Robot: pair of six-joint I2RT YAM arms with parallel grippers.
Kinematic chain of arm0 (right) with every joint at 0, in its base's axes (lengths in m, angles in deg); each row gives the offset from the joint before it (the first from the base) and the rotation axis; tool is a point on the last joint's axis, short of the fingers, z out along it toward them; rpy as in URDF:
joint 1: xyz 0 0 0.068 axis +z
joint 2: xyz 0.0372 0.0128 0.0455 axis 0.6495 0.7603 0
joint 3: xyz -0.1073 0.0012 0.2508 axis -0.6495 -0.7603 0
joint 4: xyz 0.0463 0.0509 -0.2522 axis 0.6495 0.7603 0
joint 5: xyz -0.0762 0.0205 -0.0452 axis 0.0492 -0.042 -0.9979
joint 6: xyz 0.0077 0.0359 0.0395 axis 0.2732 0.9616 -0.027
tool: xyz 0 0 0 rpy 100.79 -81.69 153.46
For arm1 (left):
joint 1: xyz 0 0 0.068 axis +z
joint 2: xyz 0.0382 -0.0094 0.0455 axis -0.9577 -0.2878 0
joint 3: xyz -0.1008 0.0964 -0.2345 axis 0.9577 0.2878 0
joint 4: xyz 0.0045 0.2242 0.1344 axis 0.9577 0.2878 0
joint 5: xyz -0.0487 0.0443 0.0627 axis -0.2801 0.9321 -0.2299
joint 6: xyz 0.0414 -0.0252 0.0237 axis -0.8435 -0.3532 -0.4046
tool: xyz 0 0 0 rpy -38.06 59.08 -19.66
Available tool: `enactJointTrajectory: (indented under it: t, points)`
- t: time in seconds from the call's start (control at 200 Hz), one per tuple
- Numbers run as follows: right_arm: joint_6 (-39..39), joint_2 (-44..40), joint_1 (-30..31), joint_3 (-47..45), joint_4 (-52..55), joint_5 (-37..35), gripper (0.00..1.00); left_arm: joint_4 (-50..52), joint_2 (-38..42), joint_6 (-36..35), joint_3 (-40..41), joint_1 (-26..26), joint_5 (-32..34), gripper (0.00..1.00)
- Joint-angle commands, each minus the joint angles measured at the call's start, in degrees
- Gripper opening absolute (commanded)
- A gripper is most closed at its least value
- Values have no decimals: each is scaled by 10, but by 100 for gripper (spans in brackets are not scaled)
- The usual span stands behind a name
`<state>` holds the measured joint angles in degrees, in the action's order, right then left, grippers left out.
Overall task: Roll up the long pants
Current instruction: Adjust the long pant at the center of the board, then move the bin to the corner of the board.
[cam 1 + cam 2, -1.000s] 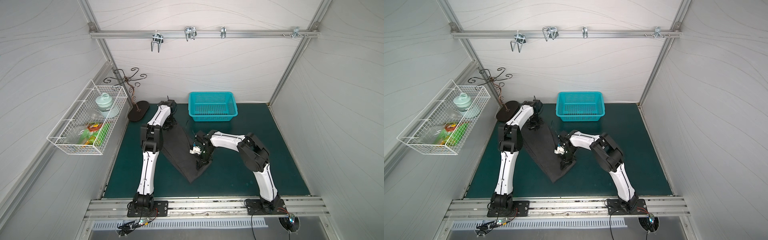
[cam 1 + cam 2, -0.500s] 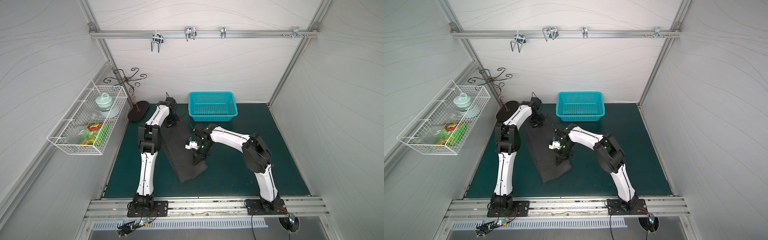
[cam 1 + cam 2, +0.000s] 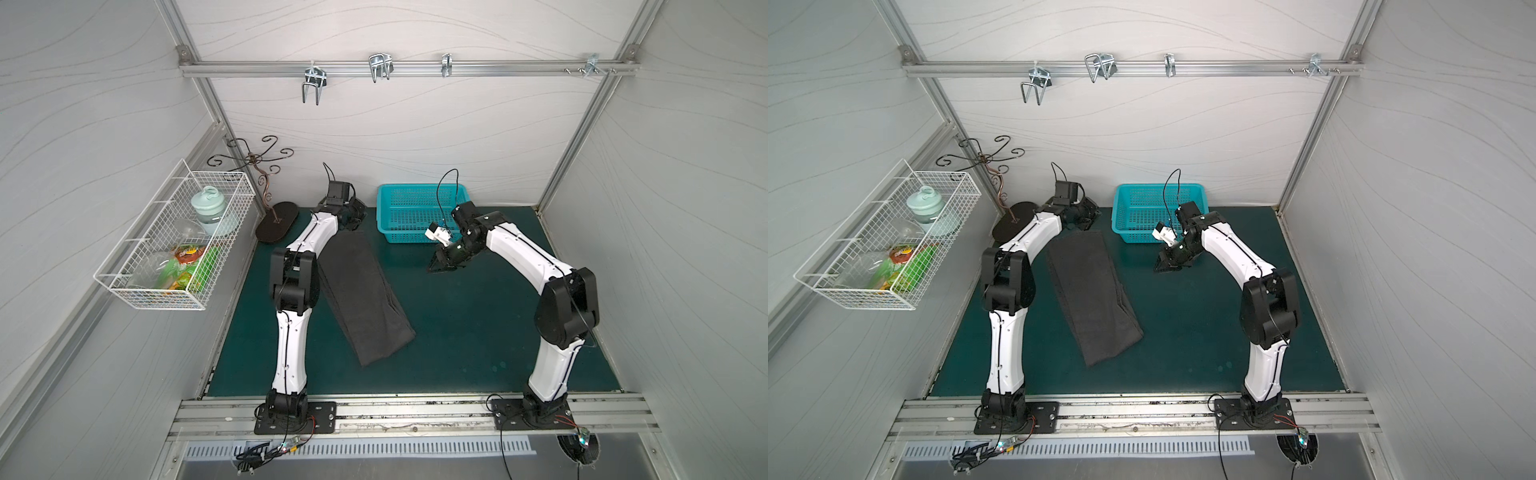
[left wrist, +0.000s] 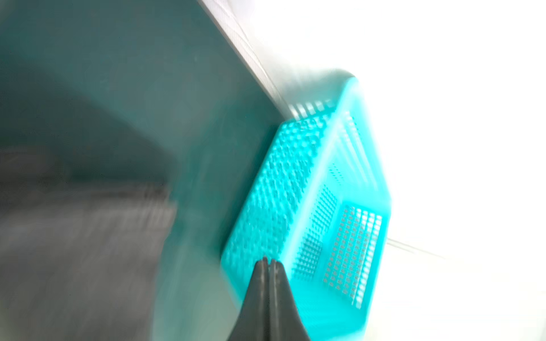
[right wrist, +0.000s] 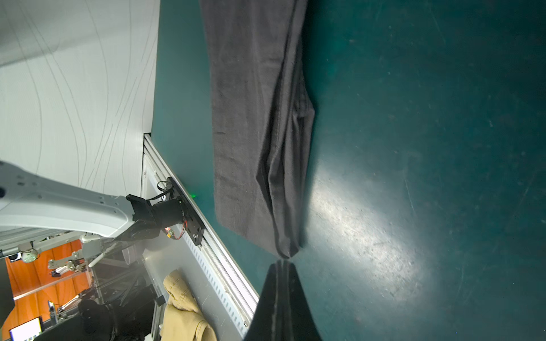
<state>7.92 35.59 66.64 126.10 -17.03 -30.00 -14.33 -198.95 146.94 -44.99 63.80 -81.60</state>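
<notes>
The long pants (image 3: 361, 291) (image 3: 1092, 291) lie flat on the green mat as one narrow dark grey strip, running from the back left to the front middle. My left gripper (image 3: 356, 223) (image 3: 1086, 222) hovers at the strip's far end beside the basket. In the left wrist view it (image 4: 269, 259) is shut and holds nothing. The pants (image 4: 74, 251) are a grey blur in that view. My right gripper (image 3: 432, 268) (image 3: 1158, 268) hangs over bare mat in front of the basket, apart from the pants. It (image 5: 283, 262) is shut and empty. The near end of the pants (image 5: 254, 118) shows in the right wrist view.
A teal plastic basket (image 3: 399, 232) (image 3: 1142, 226) (image 4: 280, 192) stands at the back middle. A dark oval stand base (image 3: 277, 216) sits in the back left corner. A white wire basket (image 3: 174, 245) with packets hangs on the left wall. Hooks hang from the overhead rail (image 3: 374, 68).
My right gripper has left the pants and swung right and back toward the basket. The pants went from a wide skewed shape to a narrow strip. The left gripper stayed at the far end.
</notes>
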Motion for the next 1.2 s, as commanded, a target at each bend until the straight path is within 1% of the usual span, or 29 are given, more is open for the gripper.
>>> enactJointTrajectory:
  t: [0.0, 0.135, 0.225, 0.29, 0.435, 0.6, 0.73, 0.905, 1.041, 1.136, 1.196]
  points:
    - [-9, -19, 2, -14, 12, 11, 0, -114, -85, 117, -60, -29, 27, 0]
    - [-13, -17, -4, -19, 15, 15, 0, -119, -174, 145, -187, -48, 42, 0]
    - [-14, -13, -13, -20, 14, 18, 0, -136, -231, 172, -264, -54, 27, 0]
    - [-14, -7, -23, -22, 13, 28, 0, -154, -259, 185, -294, -61, 12, 0]
    - [-9, -1, -35, -27, 9, 33, 0, -224, -279, 215, -280, -81, -18, 0]
    - [-11, 1, -40, -29, 7, 36, 0, -330, -313, 266, -280, -112, -81, 0]
    - [-11, -5, -40, -32, 7, 40, 0, -375, -338, 287, -298, -131, -130, 0]
    - [-10, -21, -40, -40, 5, 44, 0, -390, -347, 298, -302, -145, -177, 0]
    - [-7, -37, -37, -60, -2, 57, 0, -398, -343, 292, -302, -153, -206, 0]
    - [-9, -51, -32, -74, -7, 64, 0, -394, -314, 272, -278, -153, -218, 0]
    - [-9, -59, -28, -82, -13, 64, 0, -372, -279, 238, -249, -149, -224, 0]
